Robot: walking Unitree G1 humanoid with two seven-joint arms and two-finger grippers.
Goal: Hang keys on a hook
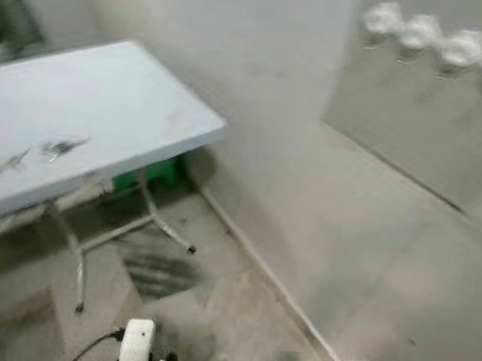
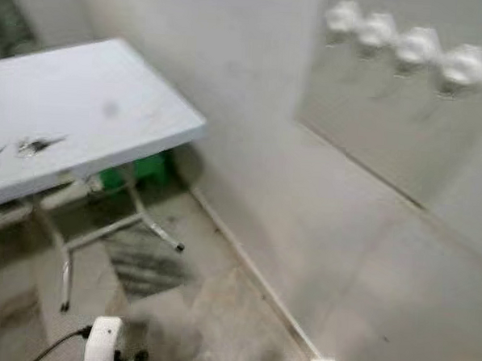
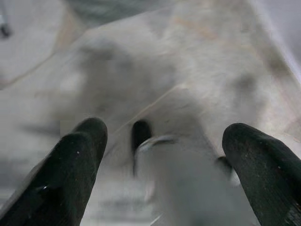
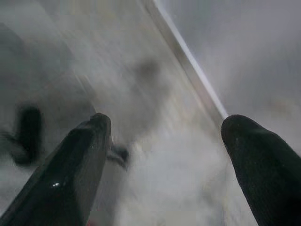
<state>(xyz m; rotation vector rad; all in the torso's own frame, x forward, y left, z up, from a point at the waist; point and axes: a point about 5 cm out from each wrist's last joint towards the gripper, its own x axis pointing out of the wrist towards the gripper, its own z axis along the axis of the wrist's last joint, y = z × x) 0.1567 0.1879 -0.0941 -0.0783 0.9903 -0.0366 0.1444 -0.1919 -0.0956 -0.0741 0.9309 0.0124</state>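
A small bunch of keys point(image 1: 62, 147) lies on the pale blue table point(image 1: 132, 102) at the left, blurred by camera motion. A row of white rounded hooks point(image 1: 420, 32) is mounted high on a wall panel at the upper right. Both arms hang low. My left gripper point(image 3: 164, 165) is open, pointing down at the stone floor with nothing between its fingers. My right gripper point(image 4: 164, 160) is also open and holds nothing, above the floor beside the skirting.
The table stands on thin white metal legs point(image 1: 167, 229), with a green box point(image 1: 152, 174) under it against the wall. A white stretch of wall lies between the table and the hook panel. Marbled floor point(image 1: 218, 317) lies ahead.
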